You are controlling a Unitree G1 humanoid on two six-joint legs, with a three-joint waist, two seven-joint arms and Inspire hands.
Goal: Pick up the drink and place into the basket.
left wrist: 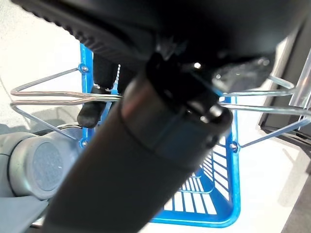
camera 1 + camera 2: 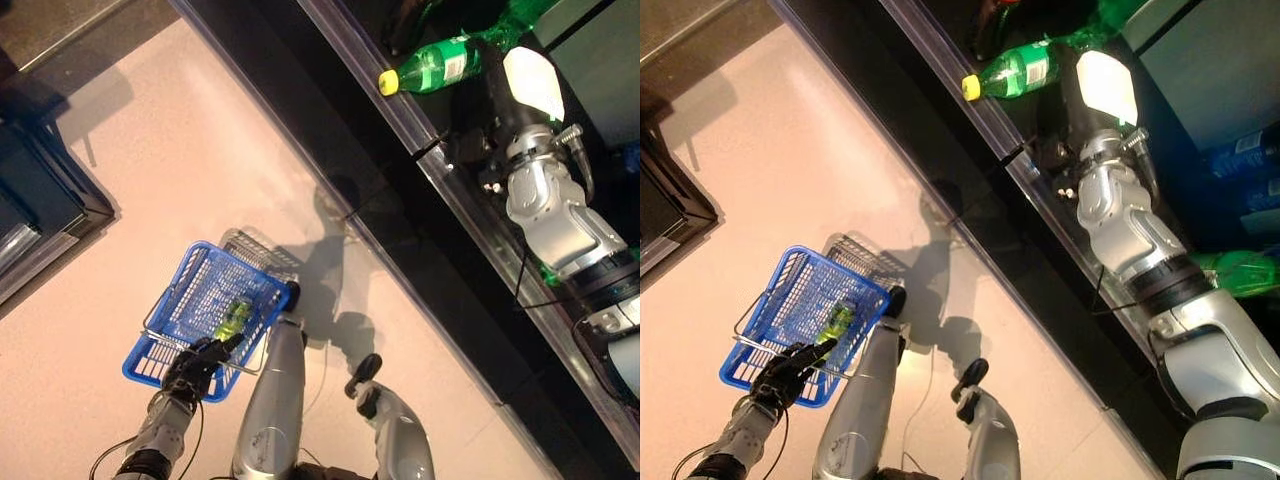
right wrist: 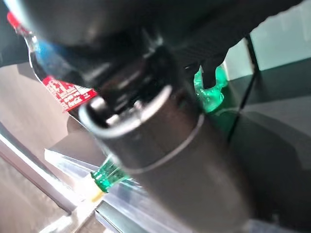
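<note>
A green drink bottle (image 2: 437, 64) with a yellow cap lies level at the front edge of the dark shelf, cap pointing outward. My right hand (image 2: 493, 92), with its white thumb cover, is open beside the bottle's body; the right wrist view shows the bottle's neck (image 3: 106, 175) past the hand. Down at the lower left, my left hand (image 2: 192, 368) grips the wire handle (image 1: 53, 99) of a blue basket (image 2: 163, 308) hanging above the pale floor. Another small green bottle (image 2: 232, 318) lies inside the basket.
The shelf's metal front rail (image 2: 400, 112) runs diagonally across the view. A red-labelled bottle (image 3: 63, 92) stands on the shelf near my right hand, with blue bottles (image 2: 1250, 150) and another green bottle (image 2: 1240, 270) deeper in. A dark cabinet (image 2: 40, 205) stands at the left.
</note>
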